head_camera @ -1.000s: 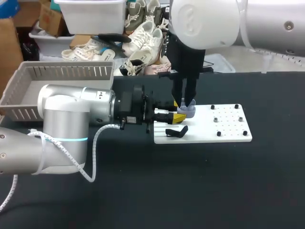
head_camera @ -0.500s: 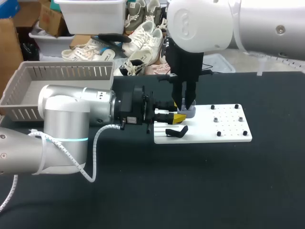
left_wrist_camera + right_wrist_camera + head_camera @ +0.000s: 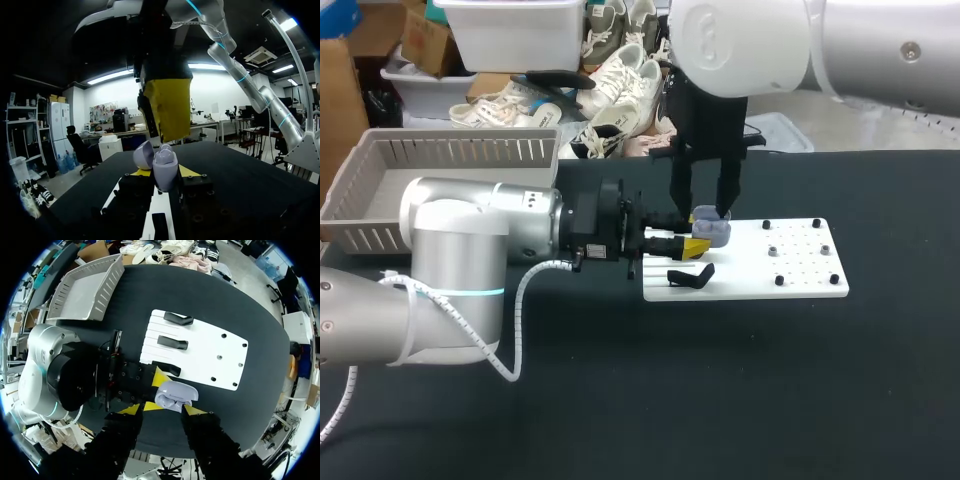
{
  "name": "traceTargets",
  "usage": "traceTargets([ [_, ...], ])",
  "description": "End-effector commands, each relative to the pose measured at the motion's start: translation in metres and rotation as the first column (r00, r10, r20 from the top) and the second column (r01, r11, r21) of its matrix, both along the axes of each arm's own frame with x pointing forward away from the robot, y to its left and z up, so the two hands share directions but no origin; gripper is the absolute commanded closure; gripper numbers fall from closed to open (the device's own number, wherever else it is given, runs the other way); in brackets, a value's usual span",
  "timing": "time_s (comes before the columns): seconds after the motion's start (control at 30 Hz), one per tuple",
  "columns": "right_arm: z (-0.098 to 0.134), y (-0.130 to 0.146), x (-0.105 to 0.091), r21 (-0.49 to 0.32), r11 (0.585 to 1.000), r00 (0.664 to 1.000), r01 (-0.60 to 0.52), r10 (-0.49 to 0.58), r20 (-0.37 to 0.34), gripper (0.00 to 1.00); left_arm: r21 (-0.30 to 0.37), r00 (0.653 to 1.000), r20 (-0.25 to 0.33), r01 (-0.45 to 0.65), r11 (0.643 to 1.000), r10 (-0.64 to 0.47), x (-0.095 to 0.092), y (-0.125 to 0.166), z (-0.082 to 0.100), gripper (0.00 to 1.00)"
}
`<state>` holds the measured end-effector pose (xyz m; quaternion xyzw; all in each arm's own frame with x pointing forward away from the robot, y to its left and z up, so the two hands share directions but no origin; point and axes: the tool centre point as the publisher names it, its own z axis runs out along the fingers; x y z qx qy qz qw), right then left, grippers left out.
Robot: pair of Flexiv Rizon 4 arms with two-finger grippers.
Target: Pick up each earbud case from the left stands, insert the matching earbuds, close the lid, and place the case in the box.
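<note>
With the left gripper (image 3: 687,245) clamping the open earbud case (image 3: 711,231), the right gripper (image 3: 703,210), spread empty above, should press the lid (image 3: 143,154) shut squarely, without tilting it.

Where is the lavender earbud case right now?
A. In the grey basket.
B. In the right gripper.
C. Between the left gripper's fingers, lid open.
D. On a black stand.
C: the left gripper clamps the lavender earbud case from both sides, lid up; the right gripper hangs open above it.
</note>
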<state>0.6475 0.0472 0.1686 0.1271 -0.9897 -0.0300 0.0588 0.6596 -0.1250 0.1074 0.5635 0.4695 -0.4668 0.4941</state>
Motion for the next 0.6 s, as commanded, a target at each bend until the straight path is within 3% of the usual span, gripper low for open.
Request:
traceTargets([
  [0.03,0.013,-0.018,-0.006,0.034,0.999,0.999,0.024,-0.025,0.027,0.41,-0.001,1.000,0.001,-0.001,1.000,0.001,0.000,0.000,0.000,1.00],
  [0.07,0.014,-0.021,-0.003,0.032,0.999,0.999,0.039,-0.040,0.035,0.37,-0.001,1.000,0.001,-0.001,1.000,0.001,0.000,0.000,0.000,1.00],
  [0.1,0.015,-0.026,0.001,0.032,0.998,0.998,0.055,-0.056,0.040,0.25,-0.001,1.000,0.001,-0.001,1.000,0.001,0.000,0.000,0.000,1.00],
  [0.13,0.016,-0.028,0.004,0.031,0.997,0.997,0.067,-0.069,0.043,0.21,-0.001,1.000,0.001,-0.001,1.000,0.001,0.000,0.000,0.000,1.00],
  [0.17,0.016,-0.034,0.010,0.032,0.995,0.994,0.093,-0.095,0.051,0.05,-0.001,1.000,0.001,-0.001,1.000,0.001,0.000,0.000,0.000,1.00],
  [0.2,0.016,-0.038,0.014,0.036,0.993,0.992,0.110,-0.112,0.054,0.00,-0.001,1.000,0.001,-0.001,1.000,0.001,0.000,0.000,0.000,1.00],
  [0.43,0.012,-0.057,0.041,0.011,0.974,0.968,0.225,-0.225,0.110,0.00,-0.001,1.000,0.001,-0.001,1.000,0.001,0.000,0.000,0.000,1.00],
  [0.6,0.001,-0.063,0.052,-0.003,0.968,0.962,0.251,-0.249,0.110,0.00,-0.001,1.000,0.001,-0.001,1.000,0.001,0.000,0.000,0.000,1.00],
])
